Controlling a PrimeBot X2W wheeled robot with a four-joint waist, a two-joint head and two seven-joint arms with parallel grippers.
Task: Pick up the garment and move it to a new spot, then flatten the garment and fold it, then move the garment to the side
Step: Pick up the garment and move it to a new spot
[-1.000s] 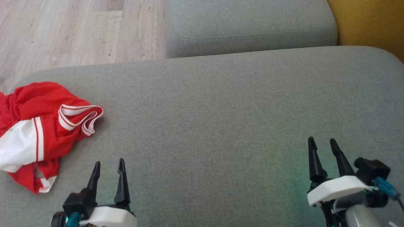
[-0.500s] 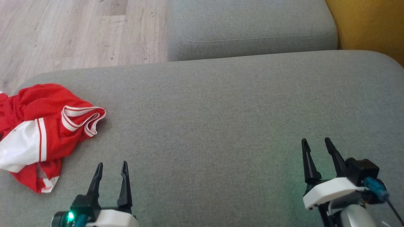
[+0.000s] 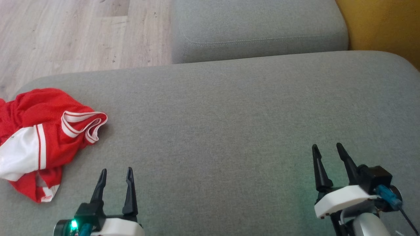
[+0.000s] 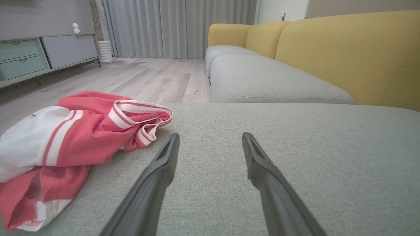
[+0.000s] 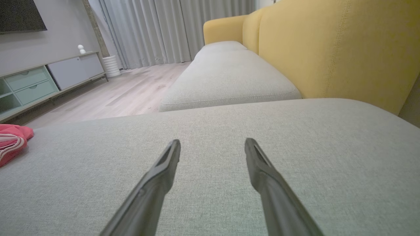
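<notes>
Head view, garment (image 3: pixel 46 144) left of left end effector (image 3: pixel 117 169)

The left gripper (image 3: pixel 117 170) sits at the lower left of the head view. Its two dark fingers (image 3: pixel 98 191) point up that view with a slight lean to the right, and its jaws are spread apart. A green light (image 3: pixel 73 225) glows on its black wrist block, beside the white housing (image 3: pixel 115 228). The right gripper (image 3: pixel 327 146) sits at the lower right, fingers leaning a little left and likewise parted, with a blue connector (image 3: pixel 387 194) at its wrist. In each wrist view the fingers splay wide.
</notes>
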